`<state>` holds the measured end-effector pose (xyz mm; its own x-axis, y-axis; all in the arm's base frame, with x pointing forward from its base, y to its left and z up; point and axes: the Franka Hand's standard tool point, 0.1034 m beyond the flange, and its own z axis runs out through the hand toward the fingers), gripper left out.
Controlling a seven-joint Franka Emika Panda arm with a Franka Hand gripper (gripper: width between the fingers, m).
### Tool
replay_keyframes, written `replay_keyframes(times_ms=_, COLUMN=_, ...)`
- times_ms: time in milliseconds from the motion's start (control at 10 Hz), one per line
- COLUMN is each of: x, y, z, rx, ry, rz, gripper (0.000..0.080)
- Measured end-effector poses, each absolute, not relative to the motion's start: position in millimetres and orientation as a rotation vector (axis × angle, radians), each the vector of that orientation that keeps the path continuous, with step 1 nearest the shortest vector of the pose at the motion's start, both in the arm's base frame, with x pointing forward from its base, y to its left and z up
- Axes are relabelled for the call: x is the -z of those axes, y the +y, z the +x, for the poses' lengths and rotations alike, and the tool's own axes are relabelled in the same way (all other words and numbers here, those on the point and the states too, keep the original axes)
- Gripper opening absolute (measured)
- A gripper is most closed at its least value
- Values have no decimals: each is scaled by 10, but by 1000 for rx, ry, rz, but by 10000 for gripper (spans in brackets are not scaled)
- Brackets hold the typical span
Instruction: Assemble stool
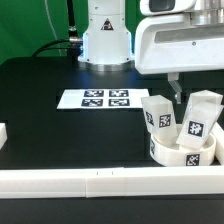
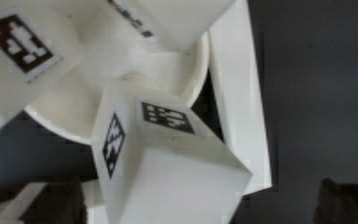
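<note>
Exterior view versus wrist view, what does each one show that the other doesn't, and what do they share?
Only the exterior view shows the marker board on the black table, the long white rail along the near edge, the robot's white base, and the open gripper hanging just above the stool parts. Only the wrist view gives a close, blurred look at one tagged leg lying against the seat disc's rim. Both show the white round seat disc with tagged block legs on it.

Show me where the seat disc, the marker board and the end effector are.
seat disc (image 1: 180, 156), exterior view, front rim wall.
marker board (image 1: 72, 98), exterior view, bare white edge.
end effector (image 1: 177, 97), exterior view, between the fingertips.
</note>
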<state>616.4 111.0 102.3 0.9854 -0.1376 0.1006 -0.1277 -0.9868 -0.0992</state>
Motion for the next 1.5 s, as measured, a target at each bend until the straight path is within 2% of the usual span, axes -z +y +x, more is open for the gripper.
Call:
replay_keyframes(times_ms=700, x=-933, y=916, z=6181, rx=202, ry=-860, rz=-3001, gripper=648)
replay_keyframes(times_ms=900, x=-899, y=913, z=6189, rx=208, ry=-1005, rz=-2984, gripper=648)
replay_keyframes(times_ms=1300, x=-851, y=936, z=6176, rx=200, ry=-974, rz=-2994, gripper=648)
replay_keyframes(times_ms=1500, x=-840, y=906, z=6168, rx=196, ry=-953, rz=-3001, gripper=404)
